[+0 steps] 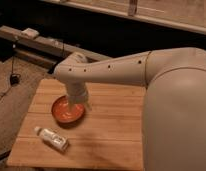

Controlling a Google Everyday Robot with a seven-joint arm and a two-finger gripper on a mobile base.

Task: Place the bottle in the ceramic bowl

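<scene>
The bottle (51, 138) is small and clear with a white cap and a label. It lies on its side on the wooden table (111, 140), near the front left. The orange-red ceramic bowl (67, 111) sits just behind it, a little to the right. My arm reaches in from the right. My gripper (77, 104) hangs over the bowl, well above its right inner part. The fingers show below the wrist, spread apart. The bottle lies apart from the gripper.
The table's left edge (27, 120) and front edge (71, 167) drop to a carpeted floor. A dark bench (41, 45) with a small pale object (30, 33) stands behind. My own large arm housing (176, 115) covers the right side.
</scene>
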